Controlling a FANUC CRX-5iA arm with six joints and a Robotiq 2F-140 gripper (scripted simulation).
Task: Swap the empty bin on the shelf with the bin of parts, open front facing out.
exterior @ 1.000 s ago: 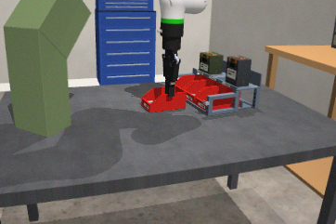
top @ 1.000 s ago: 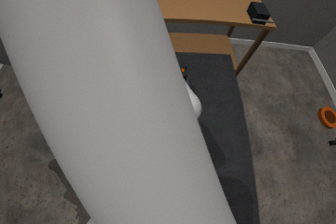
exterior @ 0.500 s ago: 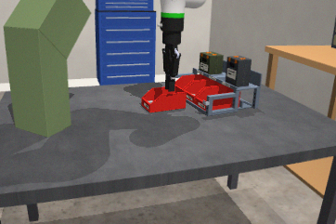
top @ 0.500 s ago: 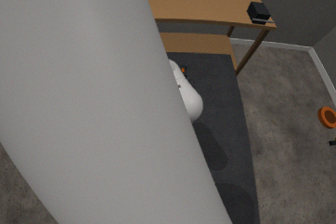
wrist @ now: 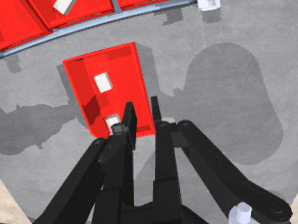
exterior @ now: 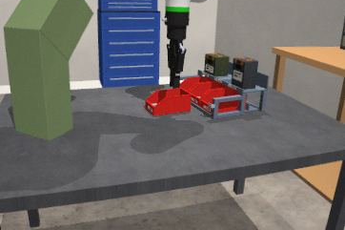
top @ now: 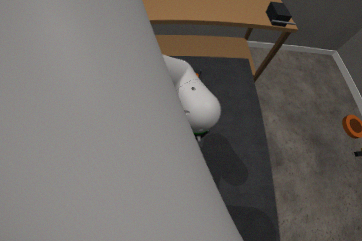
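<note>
A red open bin with white parts in it stands on the grey table, in front of the shelf; it also shows in the exterior view. My gripper hangs just above the bin's right side wall and is apart from it. Its fingers are almost shut, with a narrow gap and nothing between them. In the exterior view the gripper points straight down over the bin's back. A third bin at the left is cut off by the edge of the view.
A tall green block stands at the table's left. A blue drawer cabinet is behind the table. Two dark boxes sit on top of the shelf. A wooden table stands at the right. The top view is mostly blocked by the arm.
</note>
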